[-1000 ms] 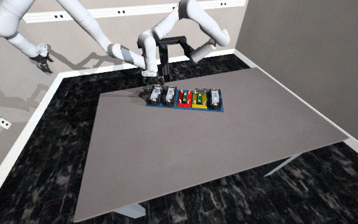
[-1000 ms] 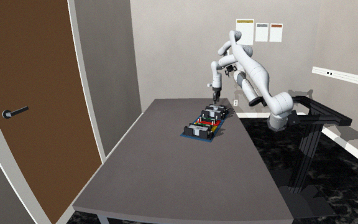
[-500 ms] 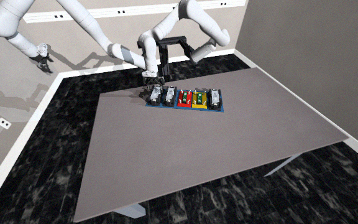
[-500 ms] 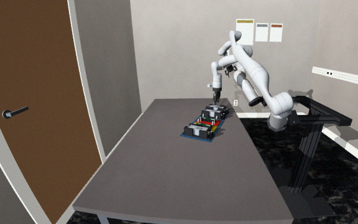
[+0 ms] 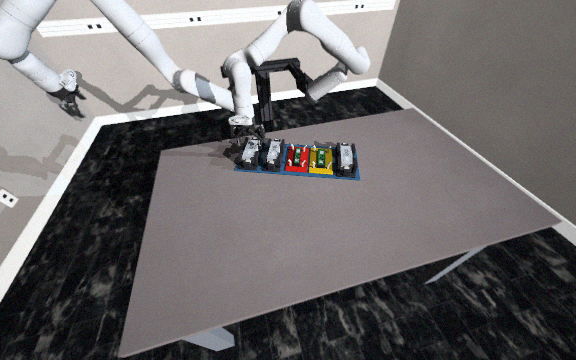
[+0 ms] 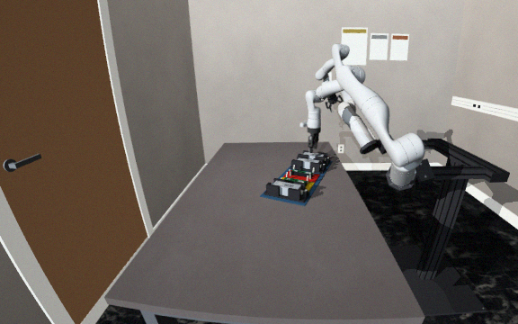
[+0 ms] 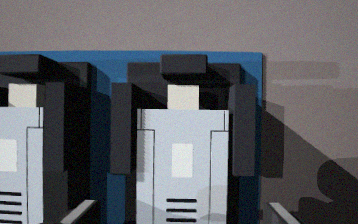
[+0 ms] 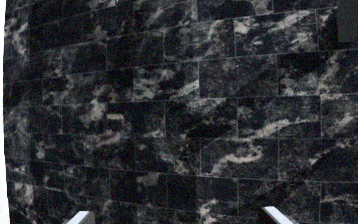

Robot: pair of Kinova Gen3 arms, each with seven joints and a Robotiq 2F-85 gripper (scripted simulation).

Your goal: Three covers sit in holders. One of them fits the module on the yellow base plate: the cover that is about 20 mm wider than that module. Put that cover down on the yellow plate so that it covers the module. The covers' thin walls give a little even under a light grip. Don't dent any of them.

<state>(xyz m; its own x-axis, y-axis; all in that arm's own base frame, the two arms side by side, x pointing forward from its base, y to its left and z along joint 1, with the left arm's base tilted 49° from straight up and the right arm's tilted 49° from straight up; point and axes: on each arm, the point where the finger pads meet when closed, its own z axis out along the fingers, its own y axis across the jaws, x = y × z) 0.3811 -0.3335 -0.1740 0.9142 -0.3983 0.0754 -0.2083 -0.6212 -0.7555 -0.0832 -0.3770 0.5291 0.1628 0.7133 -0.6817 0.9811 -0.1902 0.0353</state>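
Closest in, the left gripper (image 5: 249, 139) (image 6: 311, 146) (image 7: 182, 204) has its jaws wide with nothing between them, poised over the end cover (image 5: 251, 150) (image 6: 313, 155) (image 7: 182, 160), which sits in its holder, and this looks like lining up for the pick! Next door, the neighbouring cover (image 5: 274, 152) (image 6: 308, 164) (image 7: 10, 160) looks narrower from the wrist. Beyond comes the red base plate (image 5: 297, 169) (image 6: 310, 177), then the yellow base plate (image 5: 321, 170) (image 6: 310, 185), its green module (image 5: 321, 157) (image 6: 296, 180) uncovered. The far cover (image 5: 346, 156) (image 6: 288, 184) waits in the last holder; which one fits, I can't confirm. Well off the table, the right gripper (image 5: 74, 106) (image 6: 331, 104) (image 8: 176, 212) stands wide and unladen. The next move wants a width check, a centred descent and a feather-light squeeze, because an off-centre close could dent those walls.
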